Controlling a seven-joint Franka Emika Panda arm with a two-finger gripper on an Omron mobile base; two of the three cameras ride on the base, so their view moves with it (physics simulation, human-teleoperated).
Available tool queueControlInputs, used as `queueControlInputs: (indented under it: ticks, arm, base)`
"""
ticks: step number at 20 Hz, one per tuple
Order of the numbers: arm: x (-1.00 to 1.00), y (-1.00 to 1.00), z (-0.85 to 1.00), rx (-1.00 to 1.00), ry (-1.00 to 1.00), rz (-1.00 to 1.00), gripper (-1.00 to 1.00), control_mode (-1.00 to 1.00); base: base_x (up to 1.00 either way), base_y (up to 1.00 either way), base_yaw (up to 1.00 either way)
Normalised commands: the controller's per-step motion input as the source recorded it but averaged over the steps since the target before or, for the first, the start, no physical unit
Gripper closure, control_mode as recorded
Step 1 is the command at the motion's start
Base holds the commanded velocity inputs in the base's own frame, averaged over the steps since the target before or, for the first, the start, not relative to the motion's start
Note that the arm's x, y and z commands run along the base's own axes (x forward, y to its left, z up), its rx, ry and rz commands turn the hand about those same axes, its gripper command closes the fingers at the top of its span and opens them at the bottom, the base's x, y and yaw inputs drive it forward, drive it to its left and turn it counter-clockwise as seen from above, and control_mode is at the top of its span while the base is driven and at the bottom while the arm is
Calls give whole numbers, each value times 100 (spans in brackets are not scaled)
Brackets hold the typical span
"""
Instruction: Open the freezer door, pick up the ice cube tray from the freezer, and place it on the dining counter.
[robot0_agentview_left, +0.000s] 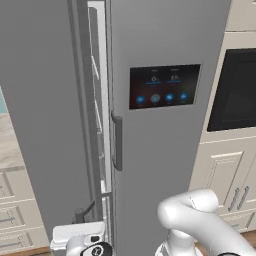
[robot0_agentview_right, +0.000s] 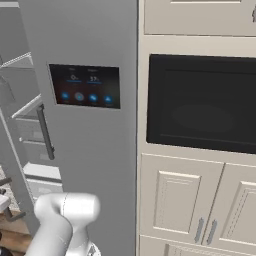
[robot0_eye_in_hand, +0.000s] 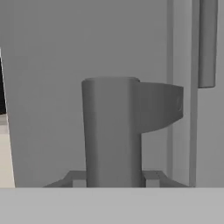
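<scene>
Quick look from my end: the gripper (robot0_eye_in_hand: 113, 178) is clamped on the handle (robot0_eye_in_hand: 111, 131) of the freezer door (robot0_agentview_left: 45, 125); in the hand view the bar stands right between the two fingertips (robot0_eye_in_hand: 78, 178), both pressed against its sides, so I'd call that a closed grip on the bar, not open jaws.

It has hold near the top end of the handle, just by the bracket that ties the bar to the panel; my guess is that's simply where the arm reaches comfortably from this low pose.

The door stands partly swung out toward the left; there's a gap between its edge and the neighbouring door with the touchscreen (robot0_agentview_left: 165, 85), and through it I can see the shelves of the freezer (robot0_agentview_right: 27, 107). I can't make out the tray in there; the gap is too narrow and the shelves are seen edge-on.

So I'd say we're in the door-opening step, not finished; the opening looks too tight to get the arm inside. Next move probably needs a wider swing along the door's arc; pulling straight could let the bar slip out of the fingers.
</scene>
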Motion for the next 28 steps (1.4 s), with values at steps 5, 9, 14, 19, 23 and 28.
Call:
queueControlInputs:
  ticks: [5,9,14,19,23,28]
  arm:
    - [-27,34,0,0,0,0,100,-100]
    - [-22,31,0,0,0,0,100,-100]
    - [-10,25,0,0,0,0,100,-100]
    - [-16,25,0,0,0,0,100,-100]
    - [-43,38,0,-1,0,0,100,-100]
    - [-29,33,0,0,0,0,100,-100]
  base:
    - [0,0,0]
    - [0,0,0]
    - [0,0,0]
    - [0,0,0]
    - [0,0,0]
    - [0,0,0]
